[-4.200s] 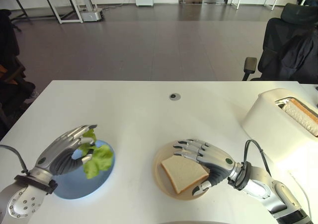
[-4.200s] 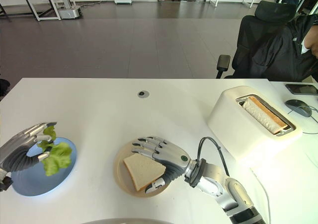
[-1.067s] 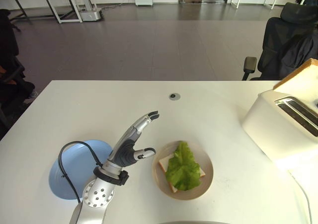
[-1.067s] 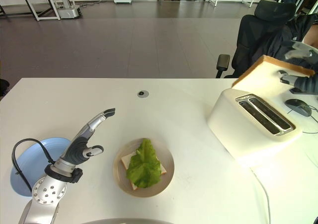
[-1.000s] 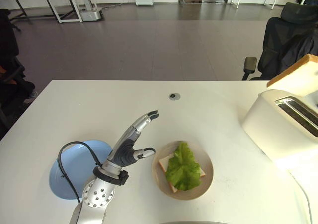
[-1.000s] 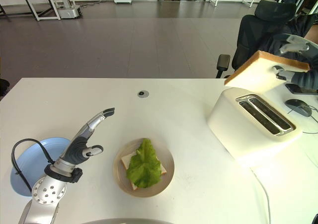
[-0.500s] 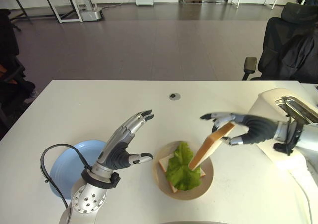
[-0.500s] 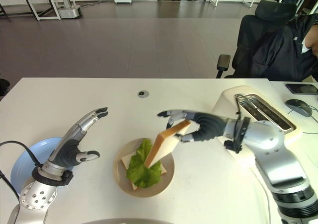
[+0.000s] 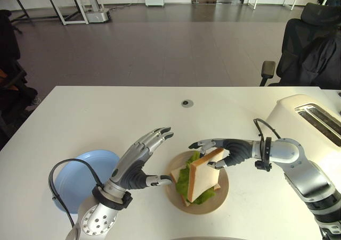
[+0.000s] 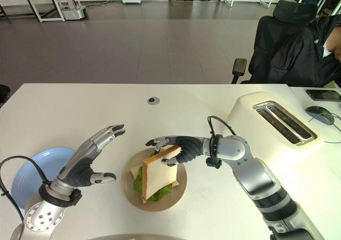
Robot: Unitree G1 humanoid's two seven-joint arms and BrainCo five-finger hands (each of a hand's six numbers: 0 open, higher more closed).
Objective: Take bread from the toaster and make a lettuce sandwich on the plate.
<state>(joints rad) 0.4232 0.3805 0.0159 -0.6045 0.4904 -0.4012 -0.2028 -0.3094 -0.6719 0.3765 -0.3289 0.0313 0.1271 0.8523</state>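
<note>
My right hand (image 9: 233, 150): it is over the far right part of the plate, and my fingers are closed on the upper edge of the top bread slice, thumb on one face and the others on the other face.
Top bread slice (image 9: 203, 168): it stands steeply tilted, its lower edge resting on the lettuce and its upper edge in my right hand.
Lettuce (image 9: 183, 179): it lies on the bottom bread slice; green shows to the left of the top slice and under it.
Bottom bread slice (image 9: 175, 170): it lies flat on the plate, and its left and right corners show.
Plate (image 9: 221, 193): tan, near the middle of the white table (image 9: 106, 112).
My left hand (image 9: 135, 163): it is just left of the plate, fingers spread wide apart, holding nothing; the thumb points to the plate rim.
Toaster (image 10: 265, 136): white, at the far right, well apart from the plate.
Blue plate (image 9: 72, 173): at the near left, partly behind my left arm.
</note>
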